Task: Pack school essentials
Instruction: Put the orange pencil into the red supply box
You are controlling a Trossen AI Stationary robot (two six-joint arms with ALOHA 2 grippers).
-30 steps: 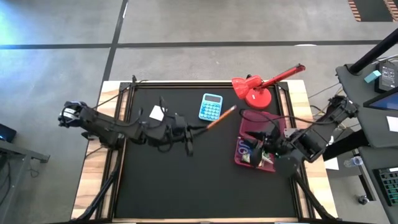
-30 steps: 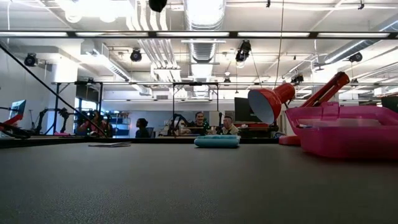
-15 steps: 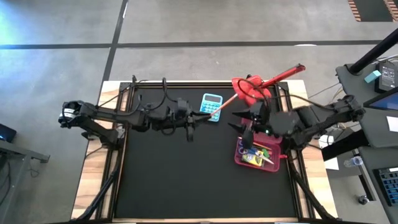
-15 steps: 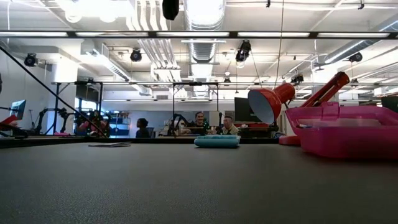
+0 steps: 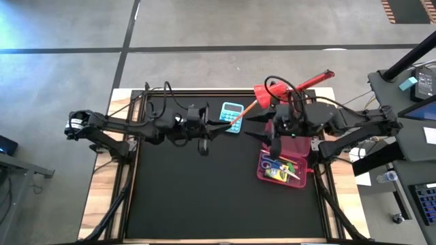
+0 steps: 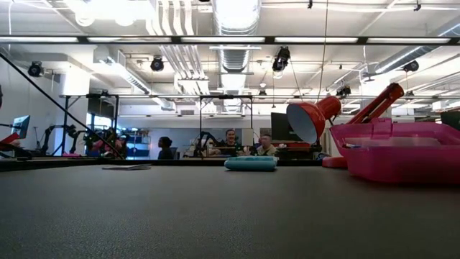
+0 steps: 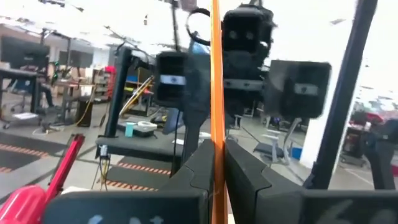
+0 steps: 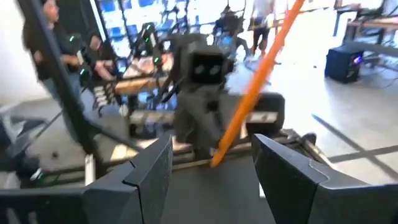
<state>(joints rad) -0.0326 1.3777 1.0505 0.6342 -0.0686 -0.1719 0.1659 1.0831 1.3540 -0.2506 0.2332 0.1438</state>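
Over the black table (image 5: 204,197), the right gripper (image 5: 257,126) has swung from the pink plastic box (image 5: 300,170) toward 12 o'clock, its jaws apart before the thin orange pencil (image 5: 244,113) pinched in the left gripper (image 5: 219,127), so a handover looks near.

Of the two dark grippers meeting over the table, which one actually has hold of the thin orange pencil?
The left gripper, shut on the thin orange pencil near the light blue calculator. The right gripper faces it with fingers spread either side of the pencil, not touching it.

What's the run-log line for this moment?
left claw: shut on orange pencil | right claw: open, facing pencil | pink box: partly packed
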